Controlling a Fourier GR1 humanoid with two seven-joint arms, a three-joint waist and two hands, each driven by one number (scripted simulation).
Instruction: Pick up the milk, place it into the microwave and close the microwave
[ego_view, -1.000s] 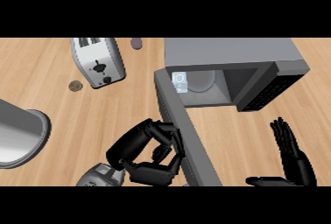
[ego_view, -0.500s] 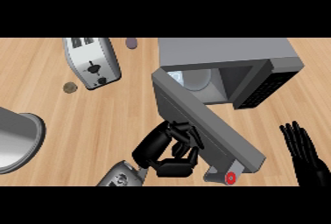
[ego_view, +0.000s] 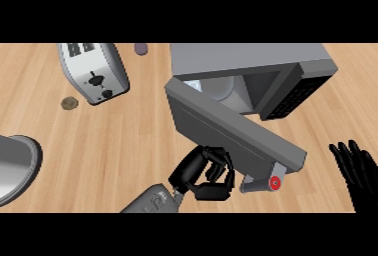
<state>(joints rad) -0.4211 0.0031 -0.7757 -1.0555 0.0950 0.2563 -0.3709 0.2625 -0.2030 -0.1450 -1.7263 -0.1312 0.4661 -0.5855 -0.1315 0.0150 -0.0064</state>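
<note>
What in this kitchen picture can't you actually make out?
- Milk: only a pale sliver in the microwave opening; the door hides the rest, head view.
- Left hand: whether it touches the door.
- Right hand: cut by the right edge.
- Small round thing beside the toaster: too small to identify.

We see a toaster on the wooden bench, a small round thing just beside it (unidentifiable), and a grey bowl at the left edge.
</note>
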